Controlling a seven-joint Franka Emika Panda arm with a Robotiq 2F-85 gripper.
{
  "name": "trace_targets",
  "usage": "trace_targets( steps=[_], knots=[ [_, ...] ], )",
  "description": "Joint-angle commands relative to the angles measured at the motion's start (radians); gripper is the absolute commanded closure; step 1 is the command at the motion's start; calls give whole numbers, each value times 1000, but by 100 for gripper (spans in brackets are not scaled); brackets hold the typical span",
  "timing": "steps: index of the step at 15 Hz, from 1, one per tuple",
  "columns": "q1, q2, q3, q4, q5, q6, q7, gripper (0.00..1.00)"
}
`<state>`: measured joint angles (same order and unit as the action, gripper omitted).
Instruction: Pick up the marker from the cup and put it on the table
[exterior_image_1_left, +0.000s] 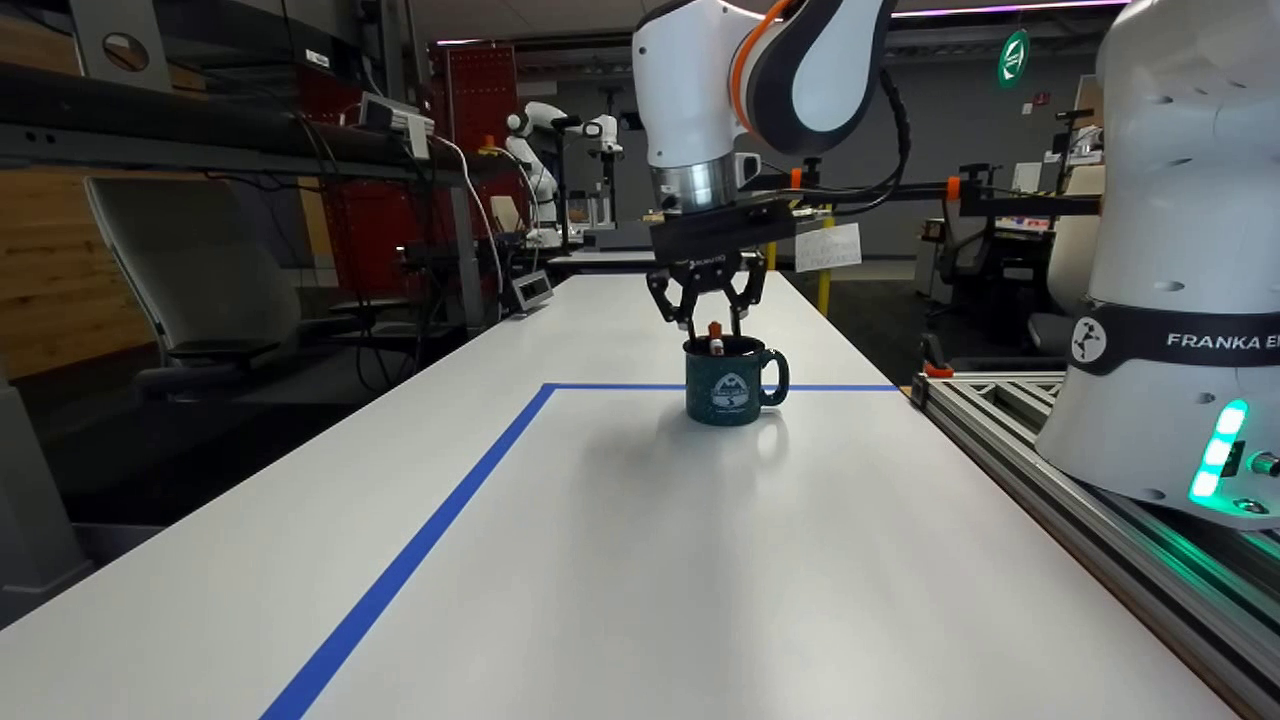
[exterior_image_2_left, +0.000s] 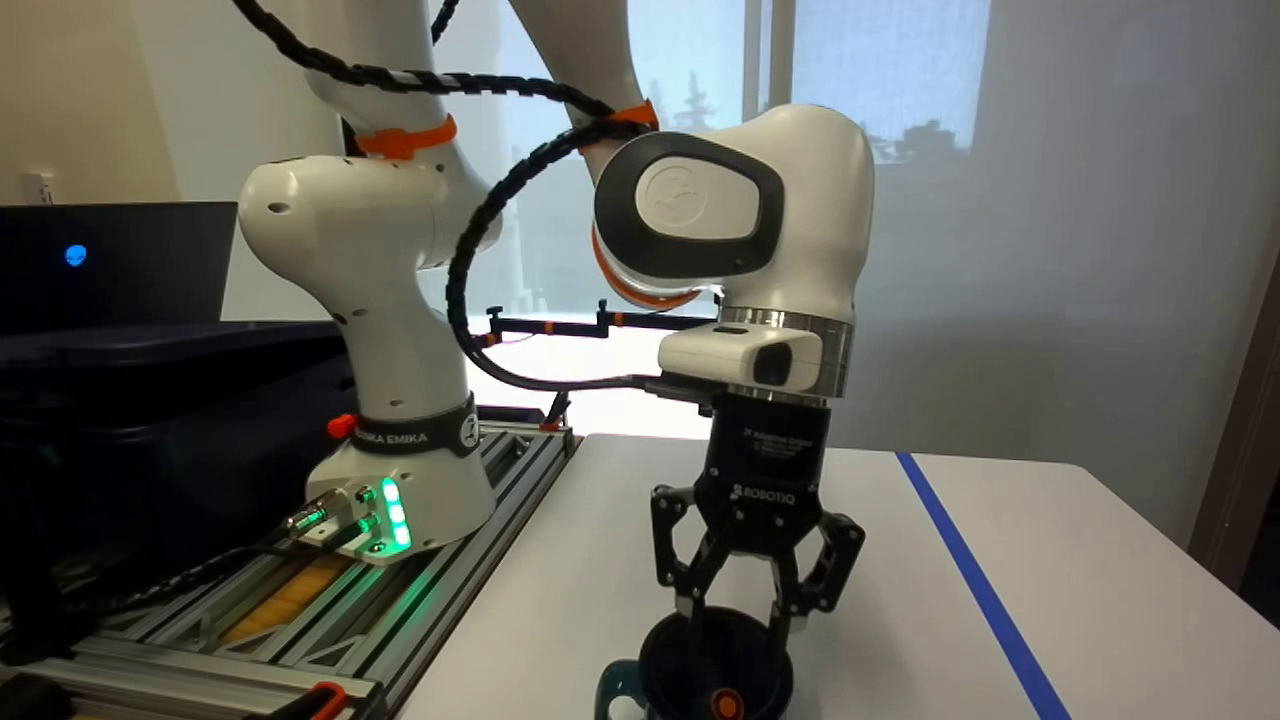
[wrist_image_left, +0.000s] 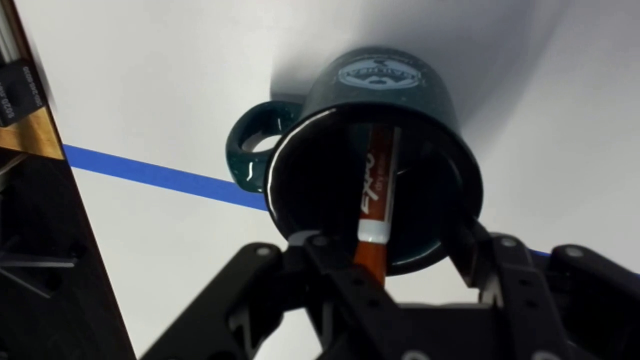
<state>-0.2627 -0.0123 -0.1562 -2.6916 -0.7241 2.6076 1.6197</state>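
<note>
Your gripper (exterior_image_2_left: 738, 634) is at the cup (exterior_image_1_left: 723, 388), jaws apart; the marker (wrist_image_left: 378, 186) inside, pointing to wrist-view six o'clock, awaits grasp, lift and placing.

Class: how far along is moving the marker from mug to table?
Looks done: the gripper is at the mug. In hand: apparently lining up; jaws apart, the marker showing between them in an exterior view. Left: gripping, lifting, placing on the table; the marker leans inside the mug.
</note>
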Motion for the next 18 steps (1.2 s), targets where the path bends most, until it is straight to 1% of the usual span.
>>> trace_targets(
  steps=[1,4,9,12,13,14,15,16,18],
  knots=[
    [18,39,-24,36,33,-3,-50,41],
    [22,38,-32,40,40,-8,-63,38],
    [25,26,-42,29,29,-16,-55,41],
    [25,6,-49,11,6,-19,-35,37],
    [25,-2,-51,5,4,-18,-33,37],
    [25,-9,-53,0,-1,-23,-26,34],
    [24,-11,-55,-4,-4,-24,-21,37],
    [22,-15,-58,-8,-8,-28,-17,35],
    [19,-15,-63,-13,-15,-26,-10,41]
  ],
)
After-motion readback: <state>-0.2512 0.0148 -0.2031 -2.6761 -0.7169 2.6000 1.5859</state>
